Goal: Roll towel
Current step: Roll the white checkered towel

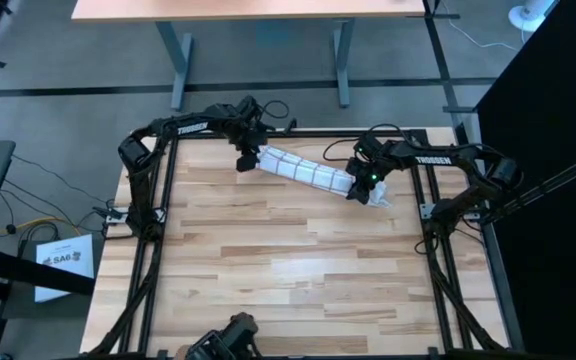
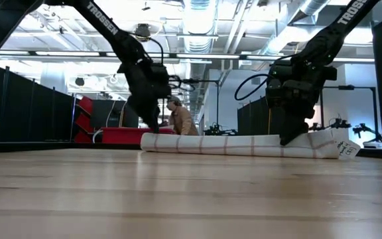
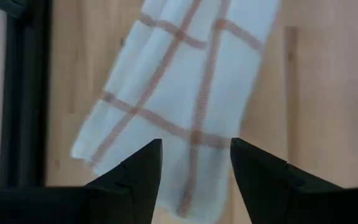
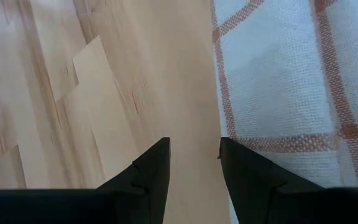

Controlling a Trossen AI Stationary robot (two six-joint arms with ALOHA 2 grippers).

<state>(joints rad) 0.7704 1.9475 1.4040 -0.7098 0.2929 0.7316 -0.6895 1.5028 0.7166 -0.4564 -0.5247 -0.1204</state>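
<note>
White towel (image 1: 308,172), reddish-brown grid, lies rolled, long tube on table (image 1: 268,270).

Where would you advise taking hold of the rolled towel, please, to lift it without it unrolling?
Probably at both ends at once, from above: the towel lies as a long thin roll across the table's far side, so a single mid-grip would likely let it sag. The left gripper and right gripper are already at its ends.

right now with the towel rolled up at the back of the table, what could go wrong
The rolled towel lies close to the table's far edge; a further push may send it off. Both tools, left and right, sit at its ends with fingers apart, so lifting away might snag the cloth and loosen the roll.
</note>
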